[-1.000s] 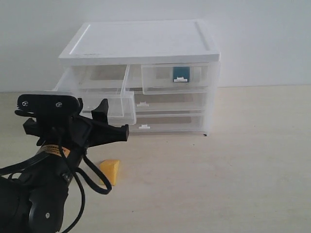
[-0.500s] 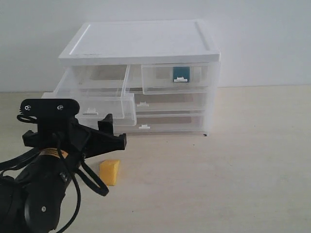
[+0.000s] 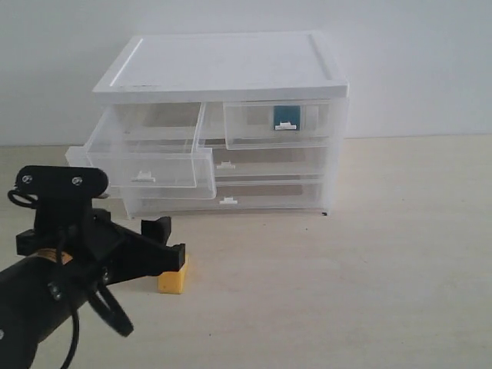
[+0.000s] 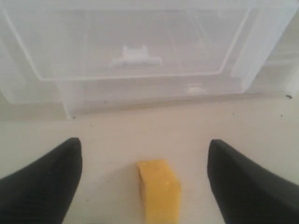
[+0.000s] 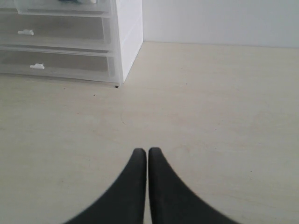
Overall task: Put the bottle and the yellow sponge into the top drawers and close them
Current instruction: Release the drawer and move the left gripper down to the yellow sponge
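Note:
The yellow sponge [image 3: 172,281] [image 4: 159,191] lies on the table in front of the cabinet [image 3: 223,65]. My left gripper [image 3: 167,244] [image 4: 144,144] is open and well above the table, its fingers not yet down around the sponge. The left top drawer [image 3: 154,157] [image 4: 135,56] stands pulled out and looks empty. The right top drawer [image 3: 278,124] is pushed in, and the teal bottle [image 3: 287,114] shows through its clear front. My right gripper [image 5: 147,152] is shut with nothing in it, over bare table to the right of the cabinet; the exterior view does not show it.
Two full-width clear drawers [image 3: 269,165] [image 5: 56,32] sit shut under the top ones. The open drawer overhangs the table just behind the sponge. A white wall [image 3: 415,61] runs behind the cabinet. Bare wooden tabletop [image 3: 369,261] spreads to the right.
My left gripper has come down a little from near the open drawer's front and is still well above the table, its jaws wider than a second ago. The right gripper has not moved.

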Motion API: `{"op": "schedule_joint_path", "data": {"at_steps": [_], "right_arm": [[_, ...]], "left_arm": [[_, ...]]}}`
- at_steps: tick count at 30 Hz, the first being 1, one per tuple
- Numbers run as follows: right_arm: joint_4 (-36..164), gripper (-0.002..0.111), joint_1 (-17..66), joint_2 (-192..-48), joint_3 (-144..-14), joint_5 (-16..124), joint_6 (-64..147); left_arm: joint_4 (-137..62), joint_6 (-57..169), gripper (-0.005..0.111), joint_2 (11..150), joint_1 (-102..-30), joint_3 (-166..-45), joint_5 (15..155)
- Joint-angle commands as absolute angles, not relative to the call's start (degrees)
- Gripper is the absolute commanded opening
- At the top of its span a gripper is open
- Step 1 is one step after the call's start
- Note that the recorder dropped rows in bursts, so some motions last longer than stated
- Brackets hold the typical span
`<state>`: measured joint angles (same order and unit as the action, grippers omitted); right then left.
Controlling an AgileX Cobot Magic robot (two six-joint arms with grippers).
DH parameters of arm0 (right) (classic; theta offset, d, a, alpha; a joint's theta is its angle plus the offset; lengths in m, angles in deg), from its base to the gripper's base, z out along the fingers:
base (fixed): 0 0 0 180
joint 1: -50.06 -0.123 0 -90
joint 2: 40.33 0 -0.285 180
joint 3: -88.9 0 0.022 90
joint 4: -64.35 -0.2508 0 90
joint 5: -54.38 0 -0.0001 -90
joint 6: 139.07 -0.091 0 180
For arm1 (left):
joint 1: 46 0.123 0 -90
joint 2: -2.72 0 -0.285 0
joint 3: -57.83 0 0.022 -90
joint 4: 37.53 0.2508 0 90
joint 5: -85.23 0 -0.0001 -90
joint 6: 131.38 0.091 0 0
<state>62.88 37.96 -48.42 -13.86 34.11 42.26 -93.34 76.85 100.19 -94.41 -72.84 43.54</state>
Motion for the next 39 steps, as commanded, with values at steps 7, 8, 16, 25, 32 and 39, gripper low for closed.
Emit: {"op": "schedule_joint_path", "data": {"at_steps": [7, 8, 16, 25, 32, 39], "right_arm": [[63.3, 0.000, 38.1, -48.1, -13.9, 34.6, 42.4], [63.3, 0.000, 38.1, -48.1, -13.9, 34.6, 42.4], [63.3, 0.000, 38.1, -48.1, -13.9, 34.5, 42.4], [63.3, 0.000, 38.1, -48.1, -13.9, 34.5, 42.4], [63.3, 0.000, 38.1, -48.1, -13.9, 34.5, 42.4], [63.3, 0.000, 38.1, -48.1, -13.9, 34.5, 42.4]], "left_arm": [[-93.9, 88.5, 0.067, 93.2, -94.7, -67.7, 61.8], [-94.1, 88.5, 0.066, 93.2, -94.7, -67.8, 62.7], [-96.0, 87.6, 0.079, 96.2, -94.7, -70.5, 62.4], [-91.1, 80.0, 0.082, 102.3, -94.5, -72.2, 53.9], [-86.8, 74.2, 0.082, 106.5, -94.6, -72.2, 47.7], [-86.1, 67.2, 0.082, 112.7, -94.6, -72.4, 43.8]]}}
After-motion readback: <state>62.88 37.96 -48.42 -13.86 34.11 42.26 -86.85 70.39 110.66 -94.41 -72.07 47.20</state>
